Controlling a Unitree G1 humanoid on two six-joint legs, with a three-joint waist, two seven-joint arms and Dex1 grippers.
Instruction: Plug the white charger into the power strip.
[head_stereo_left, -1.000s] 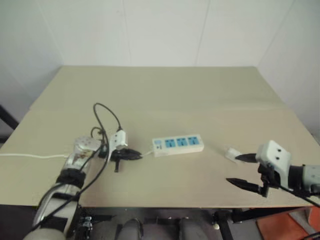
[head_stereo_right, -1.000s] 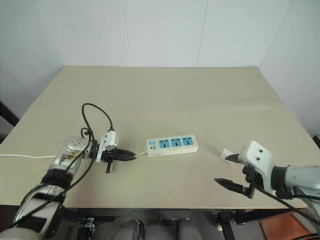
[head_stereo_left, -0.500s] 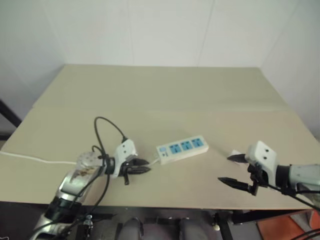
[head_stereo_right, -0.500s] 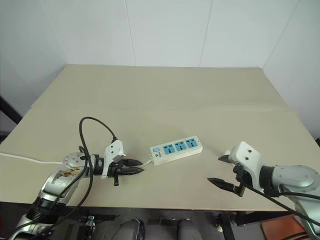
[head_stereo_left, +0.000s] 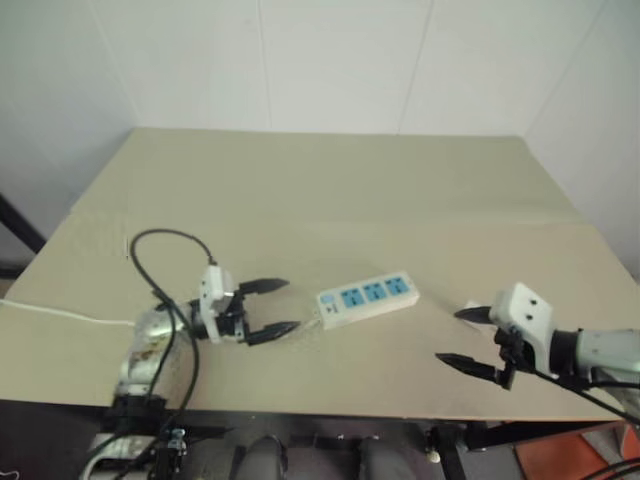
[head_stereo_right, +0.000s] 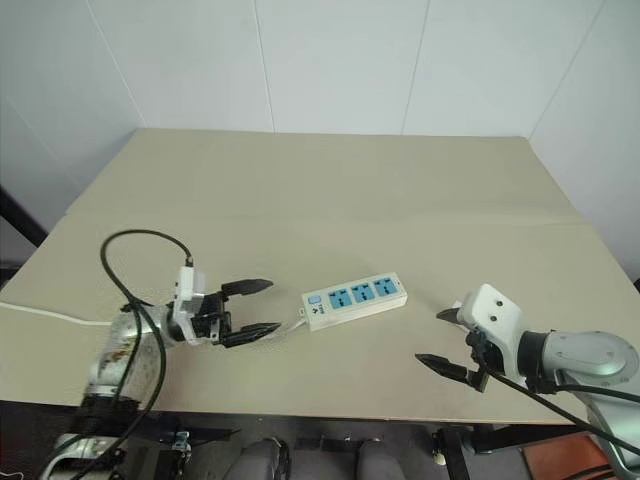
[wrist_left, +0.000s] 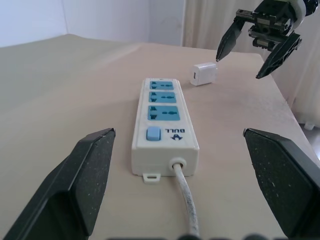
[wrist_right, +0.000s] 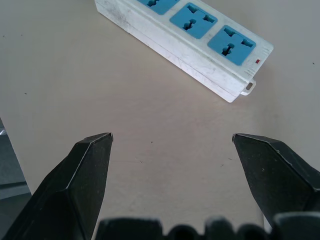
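The power strip (head_stereo_left: 367, 297) lies slightly askew near the table's front, with three blue sockets facing up. Its switch end and white cord (wrist_left: 186, 205) point toward my left gripper (head_stereo_left: 291, 304). That gripper is open, level with the strip and a short way off its cord end, holding nothing. The white charger (wrist_left: 204, 73) lies on the table just past the strip's other end. My right gripper (head_stereo_left: 447, 335) hovers open beside the charger, with its upper finger close to it but nothing between the fingers.
The beige table (head_stereo_left: 320, 190) stretches back to a white wall. A thin white cable (head_stereo_left: 60, 315) runs off the table's left edge. A black cable (head_stereo_left: 150, 245) loops above my left arm. The table's front edge is close under both grippers.
My left gripper, shut at the strip's cord end a second ago, has opened wide and drawn back a little. The strip has turned slightly askew. The right gripper has stayed put.
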